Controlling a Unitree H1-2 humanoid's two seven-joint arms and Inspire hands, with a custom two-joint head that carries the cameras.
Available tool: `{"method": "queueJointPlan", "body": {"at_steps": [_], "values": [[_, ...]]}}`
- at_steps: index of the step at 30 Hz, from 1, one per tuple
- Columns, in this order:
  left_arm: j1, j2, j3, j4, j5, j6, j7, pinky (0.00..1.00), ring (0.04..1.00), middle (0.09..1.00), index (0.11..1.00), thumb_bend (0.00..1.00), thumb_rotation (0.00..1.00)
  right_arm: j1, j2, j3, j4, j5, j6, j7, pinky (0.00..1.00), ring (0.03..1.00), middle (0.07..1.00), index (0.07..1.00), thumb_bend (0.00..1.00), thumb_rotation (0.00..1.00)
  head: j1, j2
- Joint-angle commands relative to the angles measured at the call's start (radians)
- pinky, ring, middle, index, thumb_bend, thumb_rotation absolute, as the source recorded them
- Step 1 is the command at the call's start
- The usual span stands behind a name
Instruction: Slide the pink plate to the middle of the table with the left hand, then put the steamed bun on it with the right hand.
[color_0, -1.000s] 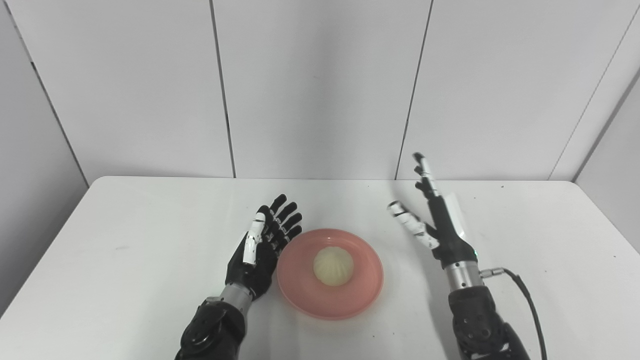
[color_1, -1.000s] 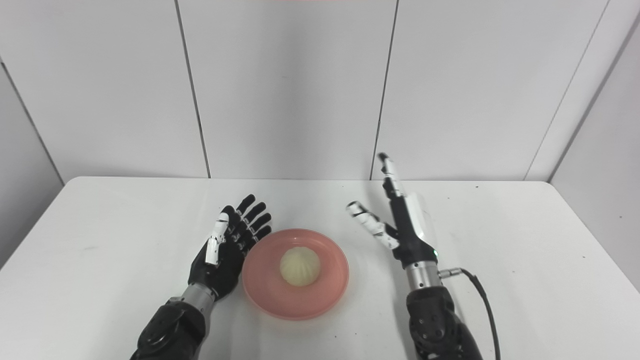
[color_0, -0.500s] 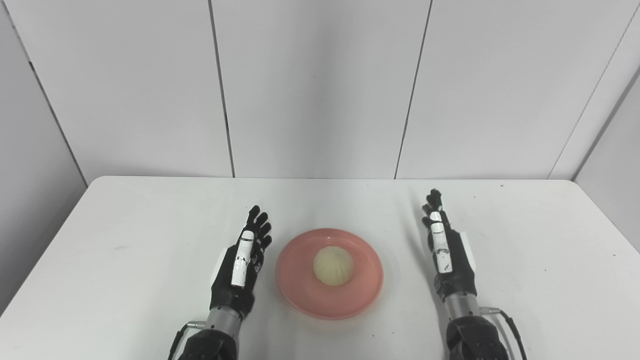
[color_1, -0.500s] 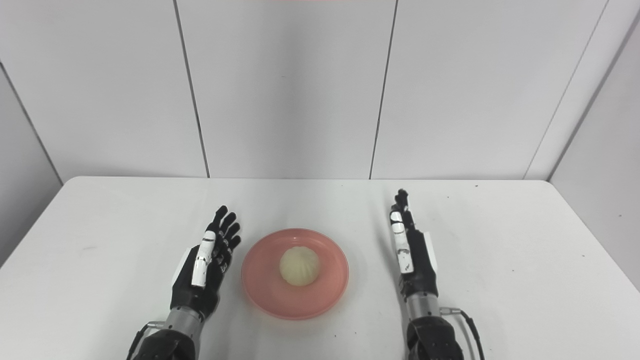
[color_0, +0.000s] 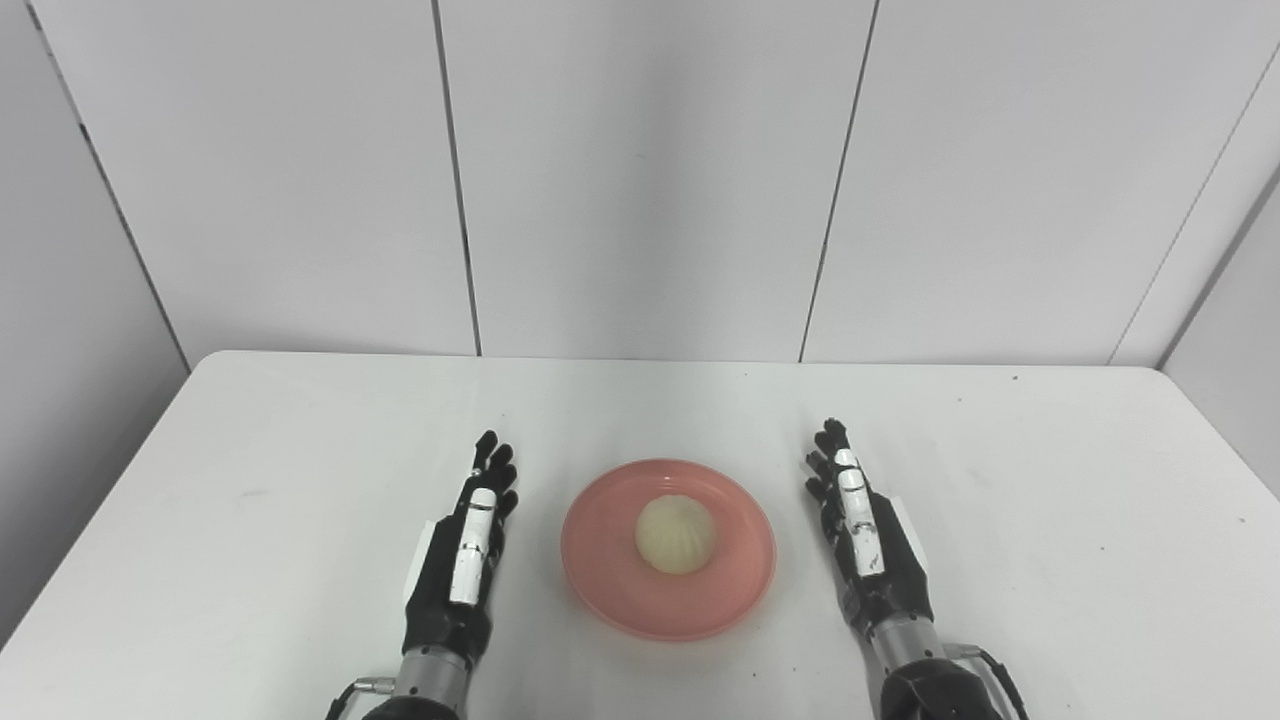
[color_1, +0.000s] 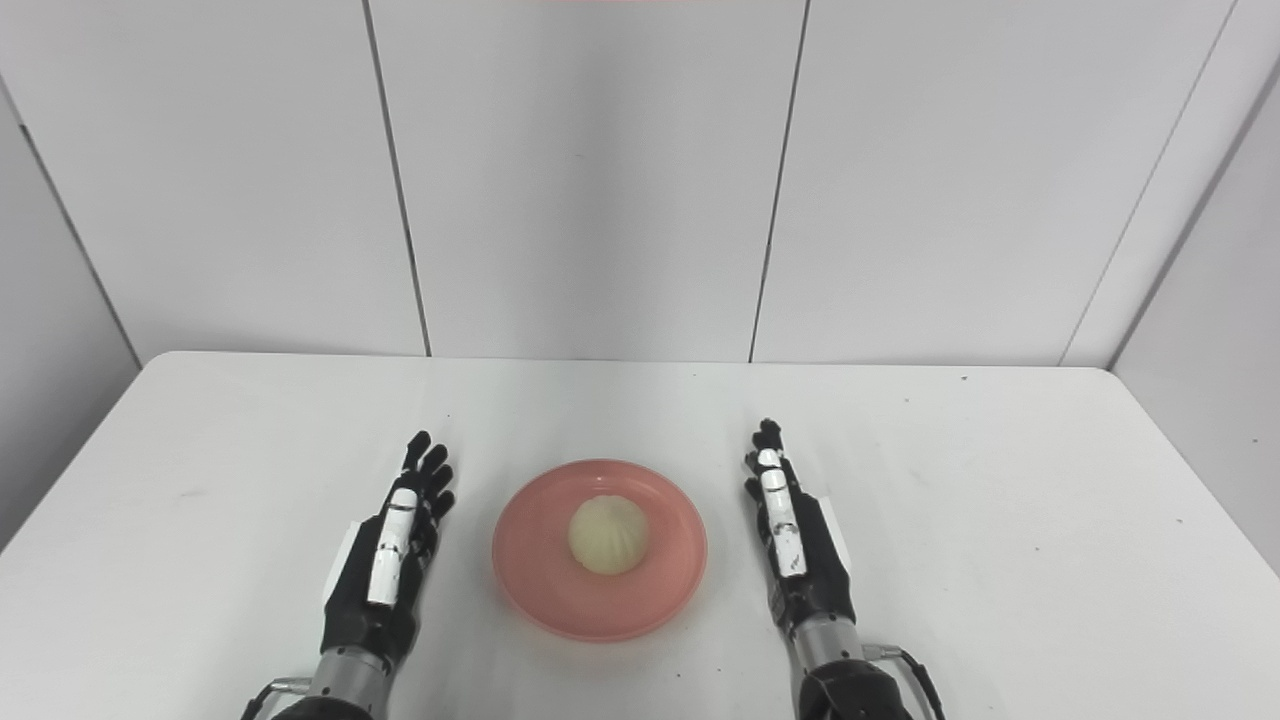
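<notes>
Now the pink plate (color_0: 668, 548) sits near the middle of the white counter (color_0: 250, 450), and the steamed bun (color_0: 676, 535) rests on it, a touch toward the far side of centre. My left robot hand (color_0: 459, 555) lies to the plate's left and my right robot hand (color_0: 866, 535) to its right, both apart from the rim and touching nothing on it. Each robot hand holds nothing: fingers stretched forward and close together rather than curled, long axis pointing away from me toward the wall, thumb edge up as far as I can judge. The one relation that matters is plain: the plate lies straight inward from either palm, the left robot hand looking slightly nearer its rim than the right. By my reading both steps are done, so any coming move is only a withdrawal, and the gap on each side should let me pull back without nudging the rim. The plate is round, shallow and smooth, with a low raised lip and a faint gloss; it looks like hard plastic or glazed ware and would likely slide easily on this matte, lightly speckled counter. The bun is a pale cream dome with fine pleats running to its top, soft-looking and matte, and wide-based enough that I would not expect it to roll.
</notes>
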Motion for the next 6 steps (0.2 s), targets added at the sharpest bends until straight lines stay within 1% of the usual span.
{"method": "queueJointPlan", "body": {"at_steps": [1,4,6], "values": [[0.074,0.028,0.007,0.088,-0.001,-0.007,-0.008,1.0,1.0,1.0,1.0,0.37,1.0,0.041,0.019,-0.001,0.023,0.021,0.051,0.012,1.0,1.0,1.0,1.0,0.21,1.0,0.01,-0.002],[0.062,0.035,0.011,0.11,-0.008,-0.012,-0.012,1.0,1.0,1.0,1.0,0.37,1.0,0.042,0.019,-0.009,0.022,0.044,0.077,0.022,1.0,1.0,1.0,1.0,0.23,1.0,0.017,-0.006],[0.054,0.04,0.012,0.123,-0.018,-0.014,-0.022,1.0,1.0,1.0,1.0,0.37,1.0,0.039,0.019,-0.019,0.032,0.07,0.083,0.032,1.0,1.0,1.0,1.0,0.29,1.0,0.017,-0.01]]}}
